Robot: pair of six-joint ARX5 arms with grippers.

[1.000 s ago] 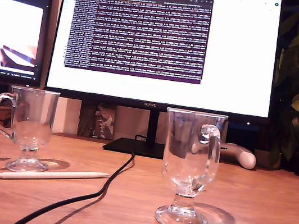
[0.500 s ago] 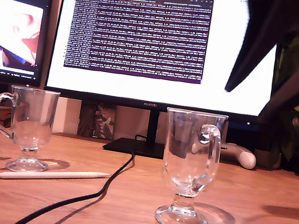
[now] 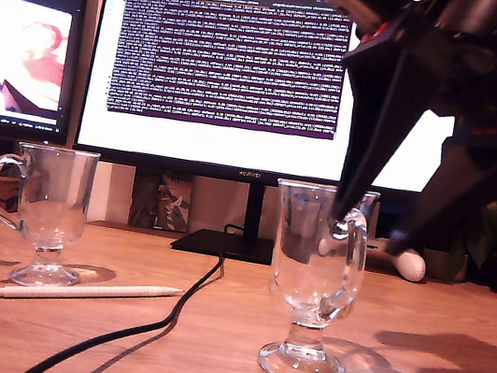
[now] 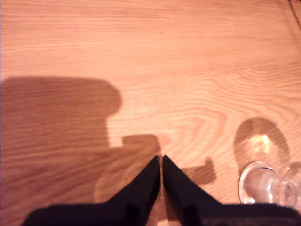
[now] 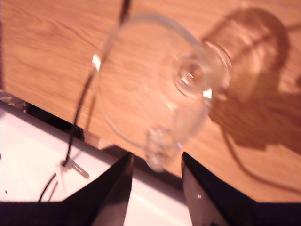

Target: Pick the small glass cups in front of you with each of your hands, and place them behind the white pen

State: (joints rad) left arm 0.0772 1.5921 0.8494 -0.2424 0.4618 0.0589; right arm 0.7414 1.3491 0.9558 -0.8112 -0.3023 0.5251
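Two glass cups stand on a wooden counter as a gripper hangs over one

Across the exterior view from its left: the first glass cup (image 3: 41,210) stands just behind the white pen (image 3: 80,292), a black cable (image 3: 151,323) crosses mid-counter (image 3: 454,323), and my second gripper (image 3: 370,225), jaws parted, hovers at the second glass cup's (image 3: 314,282) handle; my first gripper (image 4: 161,162), jaws nearly closed, holds nothing

warm dim light, glaring monitor (image 3: 276,73), hard desk (image 3: 454,323) shadows, blurred wrist views.
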